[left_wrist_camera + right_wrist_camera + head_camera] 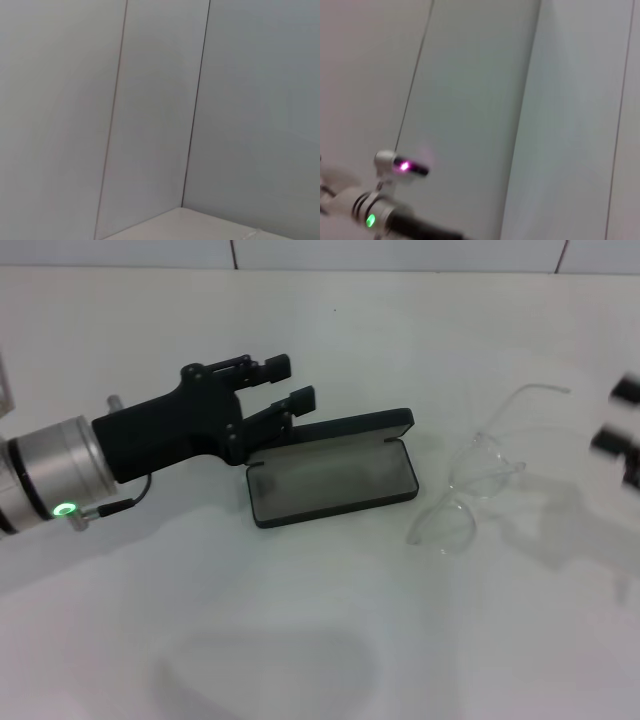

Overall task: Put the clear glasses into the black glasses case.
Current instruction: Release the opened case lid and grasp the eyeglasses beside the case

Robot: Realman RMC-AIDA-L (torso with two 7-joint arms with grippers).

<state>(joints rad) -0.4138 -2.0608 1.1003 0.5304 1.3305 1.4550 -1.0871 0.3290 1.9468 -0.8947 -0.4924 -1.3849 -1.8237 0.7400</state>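
Note:
The black glasses case (335,482) lies open at the middle of the white table, grey lining up, with its lid (345,430) raised behind it. To its right the clear glasses (478,472) rest on the table with their arms unfolded. My left gripper (288,382) hovers at the case's left end; it is open, and its lower finger (298,398) sits close to the lid's edge. At the right edge of the head view, beyond the glasses, my right gripper (618,416) shows as two dark tips set apart with nothing between them.
A tiled wall (400,252) runs along the back of the table (300,640). The left wrist view shows wall tiles (150,125) and a strip of the white table. In the right wrist view, the left arm's wrist (375,217) with its green light stands before the wall.

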